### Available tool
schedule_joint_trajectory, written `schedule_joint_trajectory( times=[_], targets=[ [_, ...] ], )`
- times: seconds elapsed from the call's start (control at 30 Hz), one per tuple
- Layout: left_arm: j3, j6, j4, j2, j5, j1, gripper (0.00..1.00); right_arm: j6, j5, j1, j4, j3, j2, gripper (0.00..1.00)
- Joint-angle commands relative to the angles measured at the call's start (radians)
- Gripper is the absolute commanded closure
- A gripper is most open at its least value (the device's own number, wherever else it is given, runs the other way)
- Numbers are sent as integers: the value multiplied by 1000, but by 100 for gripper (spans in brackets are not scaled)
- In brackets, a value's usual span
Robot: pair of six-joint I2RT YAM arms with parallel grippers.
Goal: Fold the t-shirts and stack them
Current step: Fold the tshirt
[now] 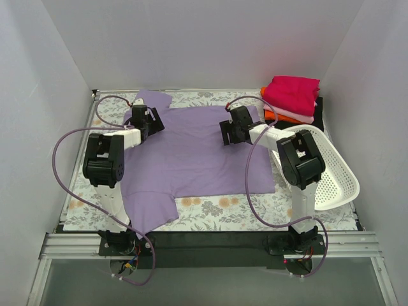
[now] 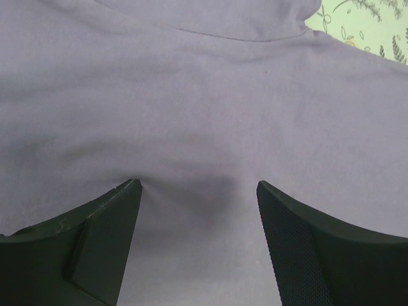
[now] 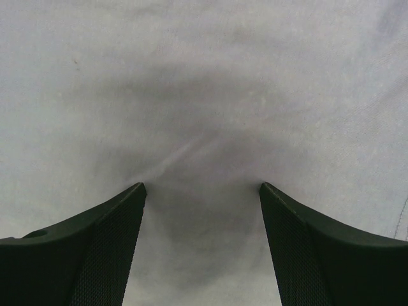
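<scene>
— Which step is this?
— Looks like the first fold. The lavender t-shirt (image 1: pixel 197 153) lies flat on the counter (image 1: pixel 217 205); your left gripper (image 2: pixel 199 185) and right gripper (image 3: pixel 203 186) rest open along its far side. Pinch the cloth, then probably draw it toward you.

Spread t-shirt (image 1: pixel 197 153) mid table (image 1: pixel 217 205); folded stack (image 1: pixel 292 95) far R corner, basket (image 1: pixel 335 178) just in front

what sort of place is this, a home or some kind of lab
Most likely a robot lab test cell, not a home: plain white panels wall in the workspace, the left arm and right arm are mounted at a metal rail, and a lavender t-shirt lies spread on a floral cloth.
</scene>
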State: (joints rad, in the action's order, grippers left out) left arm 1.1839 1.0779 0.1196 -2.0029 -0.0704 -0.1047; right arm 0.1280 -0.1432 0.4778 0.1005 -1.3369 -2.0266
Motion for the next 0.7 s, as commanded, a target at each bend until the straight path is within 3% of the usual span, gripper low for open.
schedule_joint_trajectory(
  times=[0.0, 0.47, 0.67],
  targets=[
    [39, -7, -38, -42, -6, 14, 32, 5, -13, -4, 5, -60, -44, 34],
    [209, -29, -92, -145, 11, 40, 32, -10, 7, -8, 45, -179, -101, 34],
    [116, -42, -13, 39, -15, 16, 32, -21, 36, -8, 42, -183, -22, 34]
  ],
)
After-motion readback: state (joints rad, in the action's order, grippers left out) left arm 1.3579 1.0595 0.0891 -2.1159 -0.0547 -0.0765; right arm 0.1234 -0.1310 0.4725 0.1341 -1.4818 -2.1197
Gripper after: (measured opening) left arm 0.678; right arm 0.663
